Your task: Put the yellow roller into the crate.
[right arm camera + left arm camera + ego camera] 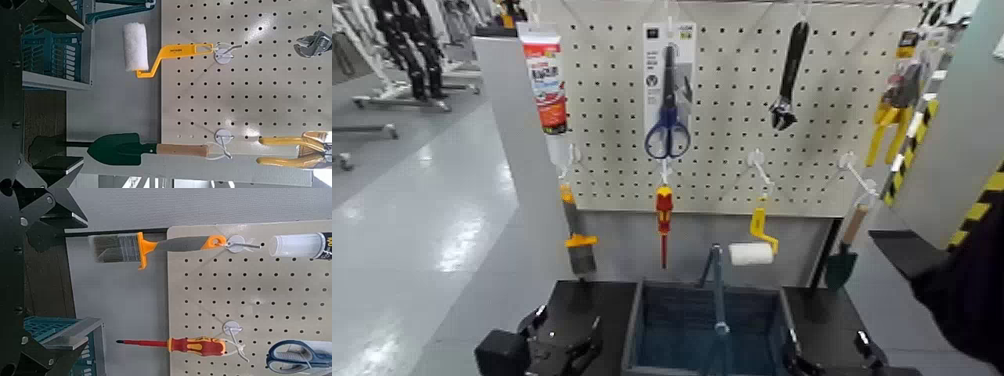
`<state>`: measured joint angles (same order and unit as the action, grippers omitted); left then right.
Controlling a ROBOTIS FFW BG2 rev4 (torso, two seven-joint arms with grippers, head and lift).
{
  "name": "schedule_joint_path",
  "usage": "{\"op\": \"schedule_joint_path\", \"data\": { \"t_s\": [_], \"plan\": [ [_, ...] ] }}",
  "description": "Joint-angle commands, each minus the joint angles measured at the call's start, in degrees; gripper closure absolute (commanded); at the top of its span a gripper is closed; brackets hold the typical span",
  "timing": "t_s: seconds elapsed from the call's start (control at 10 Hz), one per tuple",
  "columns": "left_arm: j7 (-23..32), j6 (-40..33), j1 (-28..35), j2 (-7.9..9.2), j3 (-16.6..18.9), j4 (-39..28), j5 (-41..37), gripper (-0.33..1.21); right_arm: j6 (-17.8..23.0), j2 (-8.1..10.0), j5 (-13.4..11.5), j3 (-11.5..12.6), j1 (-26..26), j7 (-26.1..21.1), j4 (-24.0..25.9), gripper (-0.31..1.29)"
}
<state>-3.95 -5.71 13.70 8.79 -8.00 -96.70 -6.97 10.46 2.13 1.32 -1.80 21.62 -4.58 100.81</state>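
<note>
The yellow roller [757, 240] hangs from a hook low on the white pegboard, yellow handle up and white fuzzy cylinder at the bottom, just above the crate's far right corner. It also shows in the right wrist view [145, 53]. The dark blue-grey crate [647, 335] with its upright central bar handle stands below the board, between my arms. My left gripper [567, 345] is low at the crate's left and my right gripper [827, 362] low at its right. Both are open, empty, and well short of the roller.
Also on the pegboard [732, 120]: a tube [547, 85], blue scissors [667, 130], a black wrench [789, 75], yellow pliers [892, 110], a brush [577, 245], a red-and-yellow screwdriver [664, 215] left of the roller, and a green trowel [844, 260] right of it.
</note>
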Motion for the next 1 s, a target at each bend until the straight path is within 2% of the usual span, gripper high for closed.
{"op": "schedule_joint_path", "data": {
  "t_s": [0.1, 0.5, 0.8, 1.0],
  "plan": [
    [0.0, 0.0, 0.0, 0.0, 0.0, 0.0, -0.1, 0.25, -0.1, -0.02, 0.0, 0.0, -0.1, 0.2, 0.0, 0.12],
    [0.0, 0.0, 0.0, 0.0, 0.0, -0.1, -0.1, 0.25, -1.4, -0.02, 0.4, 1.1, -1.1, 2.4, 0.1, 0.12],
    [0.0, 0.0, 0.0, -0.09, 0.0, 0.0, -0.1, 0.25, -5.9, 0.41, 0.3, 3.7, -5.2, 9.2, 0.1, 0.13],
    [0.1, 0.0, -0.1, -0.18, 0.0, 0.0, -0.1, 0.25, -9.1, 0.77, -0.4, 4.6, -8.3, 13.5, -0.4, 0.12]
  ]
}}
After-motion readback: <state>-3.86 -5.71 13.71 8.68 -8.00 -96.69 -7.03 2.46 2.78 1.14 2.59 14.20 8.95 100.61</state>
